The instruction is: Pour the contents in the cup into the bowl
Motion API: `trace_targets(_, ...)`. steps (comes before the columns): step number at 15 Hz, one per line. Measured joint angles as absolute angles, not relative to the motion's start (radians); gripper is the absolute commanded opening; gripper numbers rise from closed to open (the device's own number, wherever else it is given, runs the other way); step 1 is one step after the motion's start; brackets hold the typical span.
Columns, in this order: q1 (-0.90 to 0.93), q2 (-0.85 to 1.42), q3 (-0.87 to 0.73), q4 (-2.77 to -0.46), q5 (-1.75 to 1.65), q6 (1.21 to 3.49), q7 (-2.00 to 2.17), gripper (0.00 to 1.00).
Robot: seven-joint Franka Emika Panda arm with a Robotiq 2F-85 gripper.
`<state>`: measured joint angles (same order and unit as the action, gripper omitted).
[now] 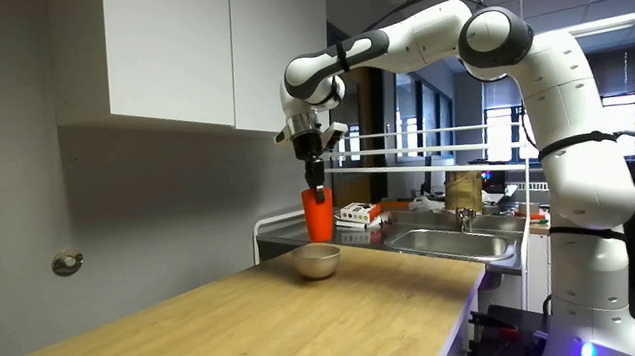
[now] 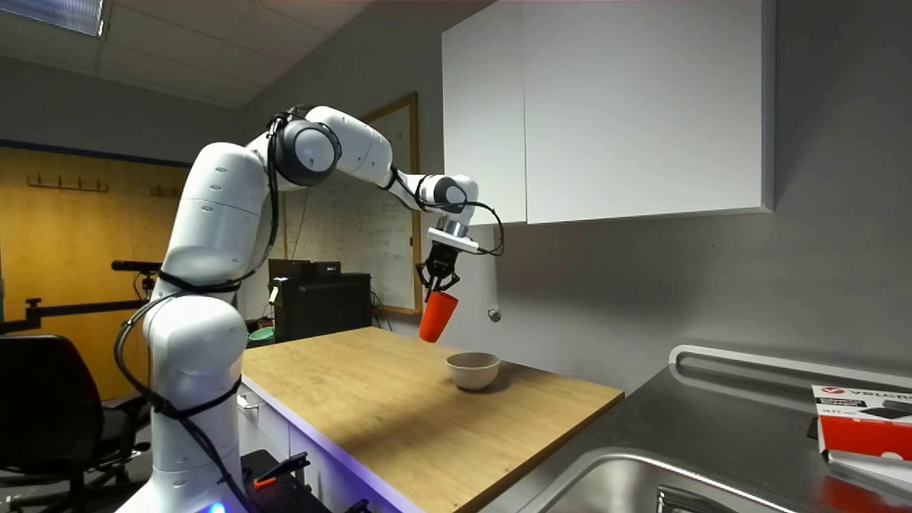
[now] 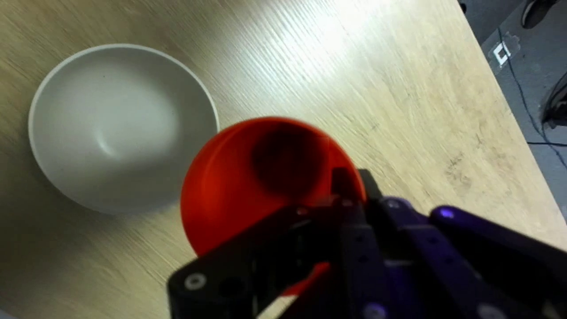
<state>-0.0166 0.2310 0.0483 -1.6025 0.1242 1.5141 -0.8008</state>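
Observation:
The red-orange cup is held in the air, and it also shows in an exterior view leaning slightly, and in the wrist view. My gripper is shut on the cup's wall at the rim. In the wrist view the gripper has one fingertip inside the cup and one outside. The cup's bottom is dark, so its contents cannot be told. The tan-grey bowl stands upright on the table, below and beside the cup; it shows in an exterior view. In the wrist view the bowl looks empty.
The bowl stands on a wooden table. A white wall cabinet hangs over the back of the table. A metal sink and a red-and-white box are on the adjoining dark counter. A white rail runs beside it.

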Motion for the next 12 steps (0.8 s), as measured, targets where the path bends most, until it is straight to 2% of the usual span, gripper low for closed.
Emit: trace_targets(12, -0.144, 0.468, 0.048, -1.390, 0.326, 1.257, -0.894, 0.05)
